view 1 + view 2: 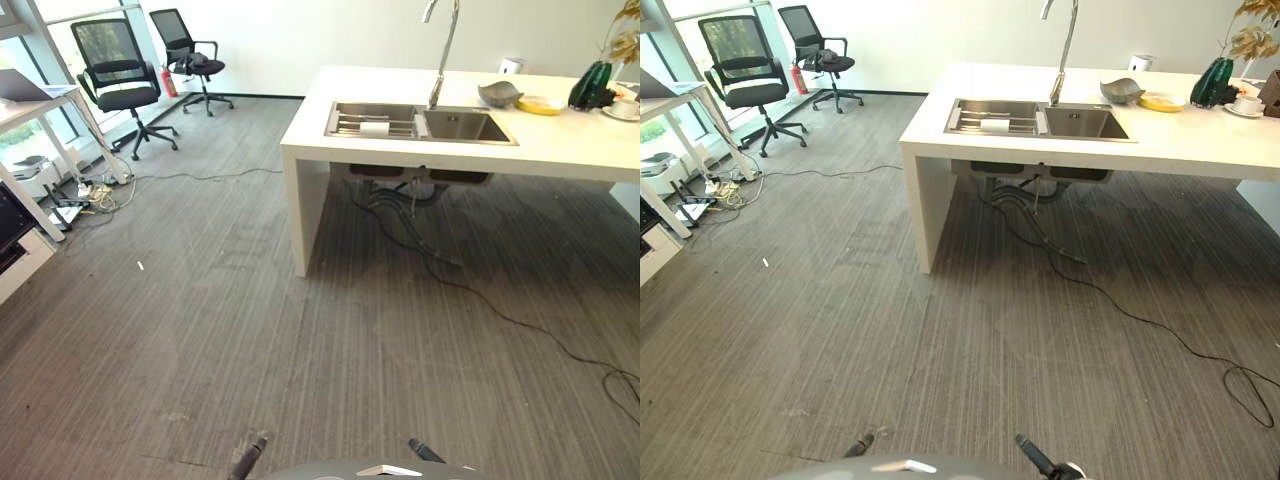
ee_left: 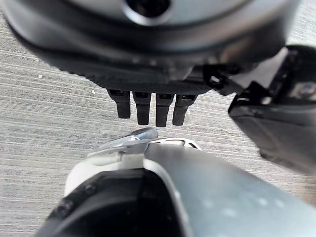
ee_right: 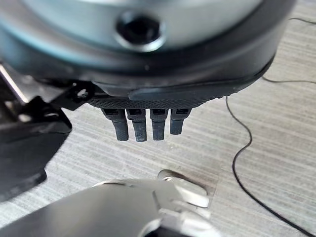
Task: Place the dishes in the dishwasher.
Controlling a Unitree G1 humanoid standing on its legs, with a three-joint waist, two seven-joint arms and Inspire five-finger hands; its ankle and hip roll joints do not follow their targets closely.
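the dishes, a dark grey bowl point(image 1: 499, 94) and a flat yellow plate point(image 1: 541, 104), sit touching on the white counter point(image 1: 400, 140) beside the steel sink point(image 1: 420, 122), far from the robot. both look rigid, smooth and breakable, probably best taken by the rim. the left hand point(image 2: 150, 106) and right hand point(image 3: 145, 123) hang empty over the carpet, fingers straight.

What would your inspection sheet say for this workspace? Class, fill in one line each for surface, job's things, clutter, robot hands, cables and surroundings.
Surface: white counter with a steel double sink and a tall faucet.
Job's things: grey bowl, yellow dish and white cup on the counter beyond the sink; no dishwasher seen.
Clutter: green vase by the dishes.
Robot hands: left robot hand and right robot hand hang over the carpet, fingers straight, holding nothing.
Cables: black cable trails across the carpet from under the sink.
Surroundings: two office chairs, a desk, grey carpet.
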